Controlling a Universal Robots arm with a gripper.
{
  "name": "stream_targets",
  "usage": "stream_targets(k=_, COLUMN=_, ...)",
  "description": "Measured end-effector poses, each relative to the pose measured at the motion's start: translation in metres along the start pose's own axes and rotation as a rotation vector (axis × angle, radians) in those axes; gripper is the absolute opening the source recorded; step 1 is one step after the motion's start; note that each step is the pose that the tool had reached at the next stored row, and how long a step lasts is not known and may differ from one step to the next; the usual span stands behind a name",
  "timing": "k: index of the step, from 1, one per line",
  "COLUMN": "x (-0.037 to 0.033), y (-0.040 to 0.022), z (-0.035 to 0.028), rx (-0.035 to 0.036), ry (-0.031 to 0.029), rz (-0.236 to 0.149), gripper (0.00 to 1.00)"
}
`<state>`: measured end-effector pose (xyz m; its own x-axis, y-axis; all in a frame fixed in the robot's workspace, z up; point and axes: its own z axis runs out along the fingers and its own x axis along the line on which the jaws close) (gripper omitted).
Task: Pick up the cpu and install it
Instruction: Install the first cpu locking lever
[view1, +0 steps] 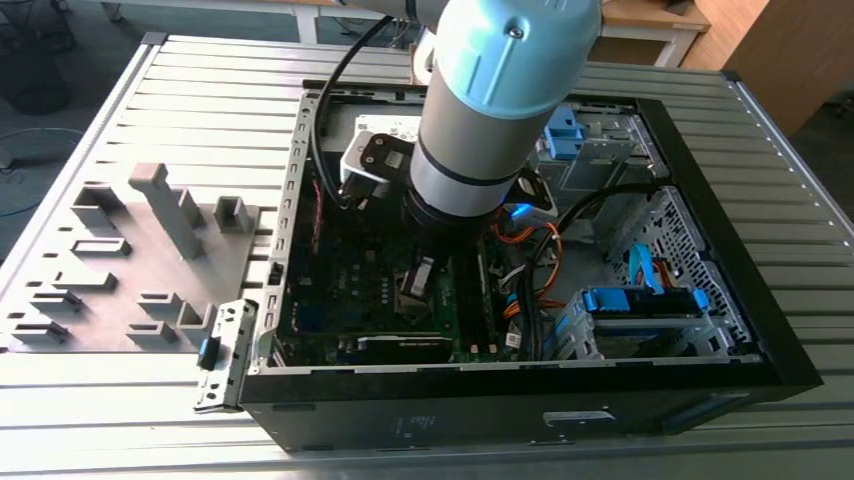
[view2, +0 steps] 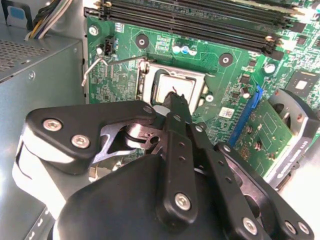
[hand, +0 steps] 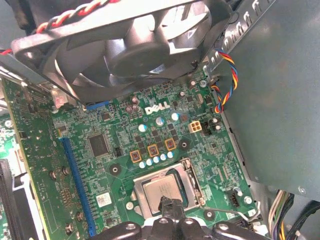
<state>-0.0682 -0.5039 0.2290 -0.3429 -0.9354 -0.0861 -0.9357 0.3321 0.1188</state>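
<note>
The black fingers (view2: 176, 107) are seen pressed together, tips at the flat silver-grey square cpu (view2: 172, 82) — seated beneath them in the metal socket (view2: 145, 82) of the green motherboard (view2: 125, 47).

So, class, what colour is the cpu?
Silver-grey; the cpu shows best in the first wrist view.

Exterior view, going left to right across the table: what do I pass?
Grey fixture plate with upright blocks → metal bracket at the case's corner → robot arm reaching into the open case → blue drive caddy.
</note>
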Motion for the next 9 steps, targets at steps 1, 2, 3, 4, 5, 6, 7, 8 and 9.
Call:
stream_targets(k=1, x=0.0000, y=0.0000, z=0.0000, rx=0.0000, ry=0.0000, rz=0.000, gripper=0.11)
stream_targets(k=2, x=0.0000, y=0.0000, z=-0.0001, rx=0.0000, ry=0.0001, rz=0.000, gripper=0.11)
stream_targets(k=3, x=0.0001, y=0.0001, z=-0.0004, rx=0.0000, ry=0.0002, rz=0.000, gripper=0.11)
stream_targets(k=4, x=0.0000, y=0.0002, z=-0.0016, rx=0.0000, ry=0.0002, rz=0.000, gripper=0.11)
stream_targets(k=5, x=-0.0002, y=0.0004, z=-0.0031, rx=0.0000, ry=0.0002, rz=0.000, gripper=0.11)
stream_targets(k=6, x=-0.0004, y=0.0007, z=-0.0052, rx=0.0000, ry=0.0002, rz=0.000, gripper=0.11)
stream_targets(k=7, x=-0.0005, y=0.0008, z=-0.0067, rx=0.0000, ry=0.0001, rz=0.000, gripper=0.11)
stream_targets(k=8, x=-0.0006, y=0.0009, z=-0.0074, rx=0.0000, ry=0.0000, rz=0.000, gripper=0.11)
stream_targets(k=9, x=-0.0006, y=0.0009, z=-0.0073, rx=0.0000, ry=-0.0003, rz=0.000, gripper=0.11)
